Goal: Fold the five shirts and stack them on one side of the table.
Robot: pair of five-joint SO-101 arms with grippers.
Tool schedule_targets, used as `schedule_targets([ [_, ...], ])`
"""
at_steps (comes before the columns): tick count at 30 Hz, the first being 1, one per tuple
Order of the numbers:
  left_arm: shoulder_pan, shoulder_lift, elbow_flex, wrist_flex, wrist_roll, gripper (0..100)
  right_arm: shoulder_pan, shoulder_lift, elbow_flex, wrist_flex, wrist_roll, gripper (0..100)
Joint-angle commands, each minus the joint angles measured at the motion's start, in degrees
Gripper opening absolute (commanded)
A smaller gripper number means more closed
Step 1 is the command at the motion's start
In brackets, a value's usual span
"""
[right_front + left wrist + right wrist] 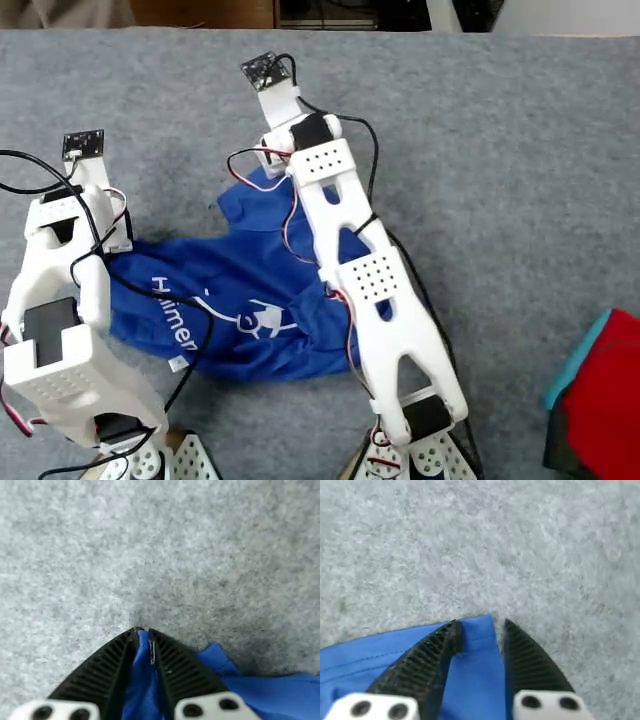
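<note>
A blue shirt (240,300) with white print lies crumpled on the grey felt table (500,180), between the two arms. My left gripper (144,630) is shut on a fold of the blue shirt (140,680) at its left edge, close to the table. My right gripper (480,625) is open, and its fingers straddle a hemmed corner of the blue shirt (475,680) at the shirt's far end. In the high view the right arm (350,250) lies across the shirt and the left arm (60,300) stands beside its left edge.
A pile of folded clothes sits at the table's right edge near the front, with a red shirt (605,390) on top and a teal one (568,372) under it. Bare grey felt spreads across the far and right parts of the table.
</note>
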Motion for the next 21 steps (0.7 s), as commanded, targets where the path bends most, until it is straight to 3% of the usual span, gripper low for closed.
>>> schedule_targets([
  [1, 1.76, -1.98, -0.09, -0.70, -0.18, 2, 0.22, -2.07, 0.04, 0.97, -0.44, 17.8],
  [5, 1.76, -1.98, -0.09, -0.70, -0.18, 2, 0.22, -2.07, 0.04, 5.36, -0.18, 22.7],
  [14, 1.67, -1.98, -0.09, -0.70, -0.09, 2, -1.80, -1.71, 0.13, 11.16, 4.84, 22.6],
  [21, 1.67, -1.98, -0.09, -0.70, -0.09, 2, -1.89, -1.54, 0.22, 10.64, 5.45, 6.1],
])
